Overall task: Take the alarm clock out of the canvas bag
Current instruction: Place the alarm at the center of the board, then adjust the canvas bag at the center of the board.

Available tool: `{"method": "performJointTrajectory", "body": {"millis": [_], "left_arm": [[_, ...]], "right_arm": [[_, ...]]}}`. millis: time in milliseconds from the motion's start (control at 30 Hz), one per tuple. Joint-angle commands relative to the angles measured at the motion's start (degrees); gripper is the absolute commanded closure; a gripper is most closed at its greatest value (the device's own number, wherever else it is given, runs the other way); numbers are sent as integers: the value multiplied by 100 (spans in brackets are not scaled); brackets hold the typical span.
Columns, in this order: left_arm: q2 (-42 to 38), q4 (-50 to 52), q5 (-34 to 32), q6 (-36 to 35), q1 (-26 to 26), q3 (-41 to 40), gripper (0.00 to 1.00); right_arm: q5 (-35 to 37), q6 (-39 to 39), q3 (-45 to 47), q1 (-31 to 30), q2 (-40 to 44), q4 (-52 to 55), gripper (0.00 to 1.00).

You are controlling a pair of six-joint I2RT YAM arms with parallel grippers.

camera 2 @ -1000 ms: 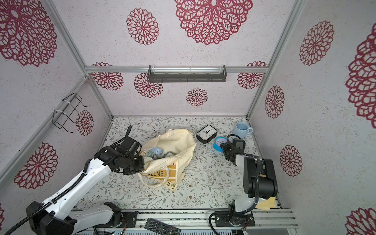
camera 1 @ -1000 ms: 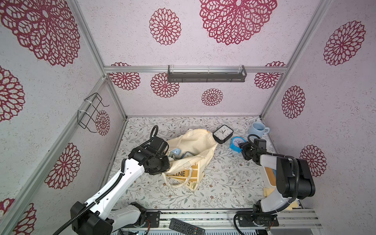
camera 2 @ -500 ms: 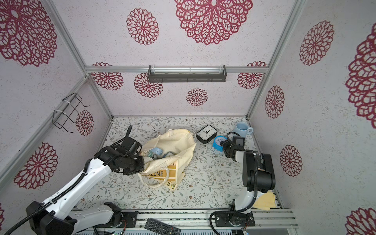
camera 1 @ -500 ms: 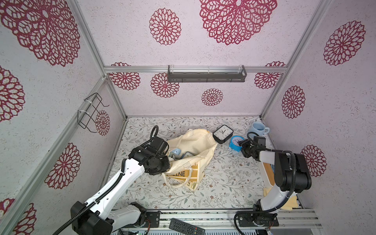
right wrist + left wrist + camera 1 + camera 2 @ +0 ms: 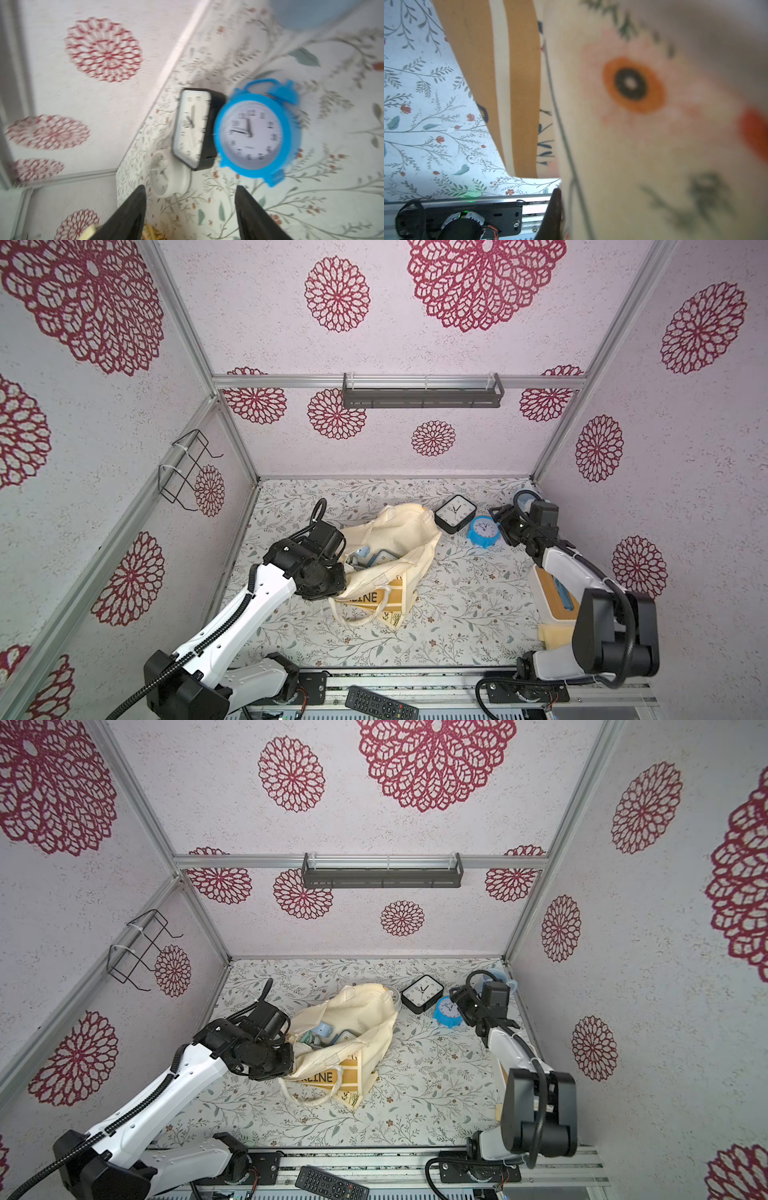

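one bag (image 5: 399,539) lies with its mouth open on the counter (image 5: 457,605). the left gripper (image 5: 338,576) is pressed together on the bag's rim. three clocks stand outside the bag near the back wall: the blue clock (image 5: 482,531), a black clock (image 5: 456,513) just beside it, and a small white clock (image 5: 166,178), blurred. the right gripper (image 5: 190,207) is spread, near the blue clock but apart from it.

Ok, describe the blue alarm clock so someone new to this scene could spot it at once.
Find the cream canvas bag slumped in the middle of the floral table, then look toward the far right corner, where the clocks sit together. The blue alarm clock is the rightmost: round, bright blue, white-faced, unlike the square black clock beside it.
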State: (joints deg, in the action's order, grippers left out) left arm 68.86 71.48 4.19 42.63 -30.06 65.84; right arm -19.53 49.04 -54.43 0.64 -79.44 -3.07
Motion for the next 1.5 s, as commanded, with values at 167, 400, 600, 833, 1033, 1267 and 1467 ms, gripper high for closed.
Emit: {"method": "performJointTrajectory", "body": {"millis": [167,400,600,833,1033,1267,1467], "left_arm": [[627,189,-292,-1365,215,1295,100],[744,414,-435,-1942,330,1867,100],[790,378,-336,-2015,555,2126,100],[1182,496,-377,-1396,924,2729,61],[1274,1338,-504,-520,1020,3677,29],[769,2476,104,792,970,4078,27],[-205,1430,1091,2325,603,2487,25]], "right_arm": [[-791,-2735,-2087,-1531,-229,2958,25],[-432,-2913,-2453,-1794,-1141,3139,15],[-496,-2993,-2141,-1888,-1396,3173,22],[-425,-2703,-1670,-2345,-773,2850,66],[-115,-1629,-1010,-2605,171,2158,87],[897,53,-6,-3102,1253,954,97],[1668,426,300,-3914,1432,623,98]]}}
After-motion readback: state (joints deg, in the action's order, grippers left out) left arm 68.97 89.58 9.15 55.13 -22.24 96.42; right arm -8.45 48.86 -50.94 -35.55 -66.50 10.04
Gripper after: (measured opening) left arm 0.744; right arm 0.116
